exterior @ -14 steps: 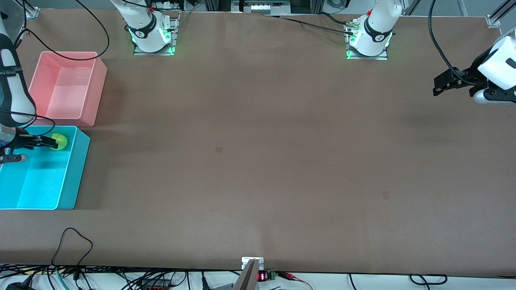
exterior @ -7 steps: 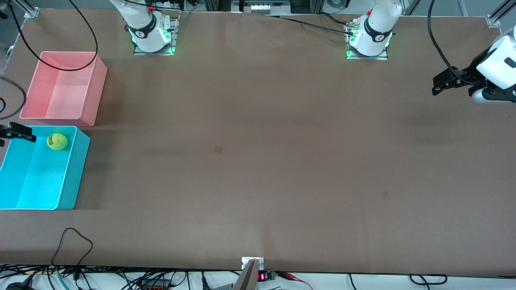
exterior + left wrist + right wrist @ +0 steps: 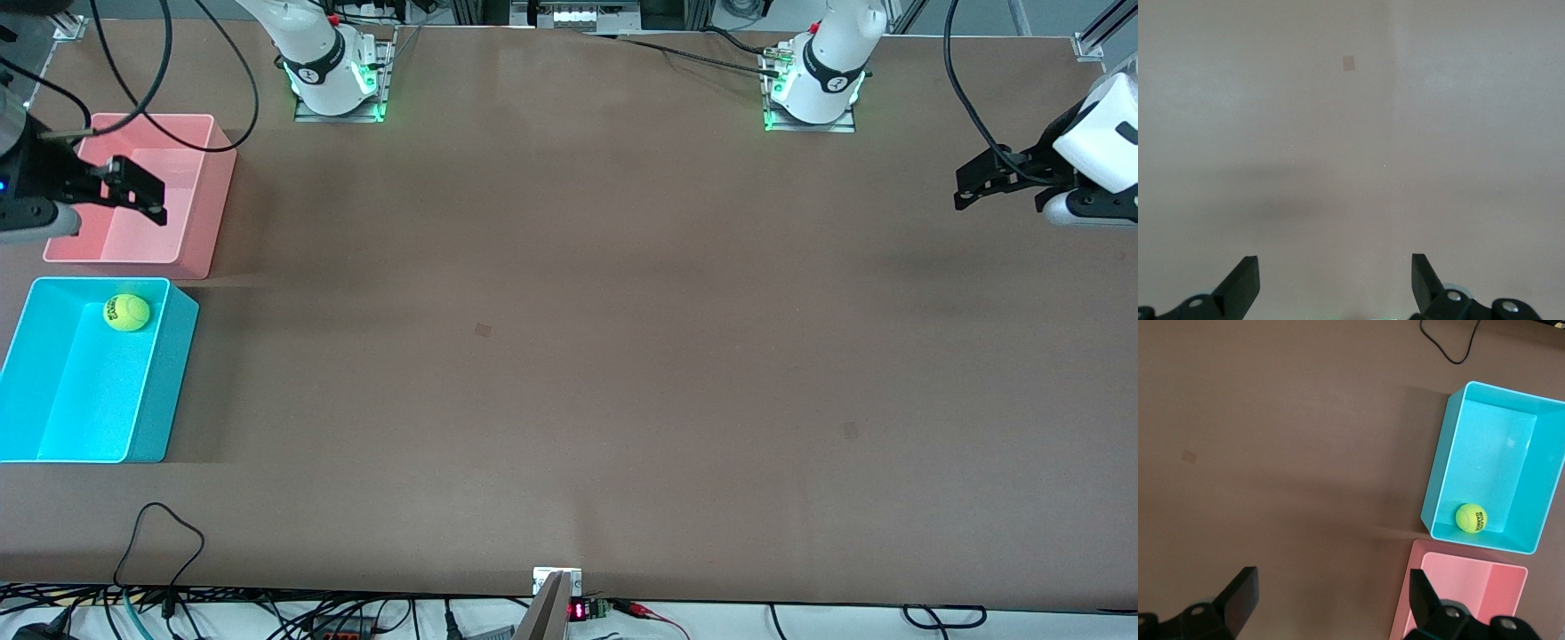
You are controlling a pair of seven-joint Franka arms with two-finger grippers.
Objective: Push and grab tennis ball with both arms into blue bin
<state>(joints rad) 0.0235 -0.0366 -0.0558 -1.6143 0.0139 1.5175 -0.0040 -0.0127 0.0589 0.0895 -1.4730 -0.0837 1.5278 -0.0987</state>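
Table: you have bare brown surface across the middle; both bins sit at the right arm's end.
Blue bin: your landmark, nearer the front camera than the pink bin and just beside it.
Right gripper: up in the air over the pink bin, clear of the blue bin; jaws spread wide and holding nothing, which suits a finished drop.
Left gripper: waits over the table at the left arm's end, well apart from the blue bin; jaws wide open, empty.
Ball: lies in the blue bin, in the corner next to the pink bin; you can judge the task done.
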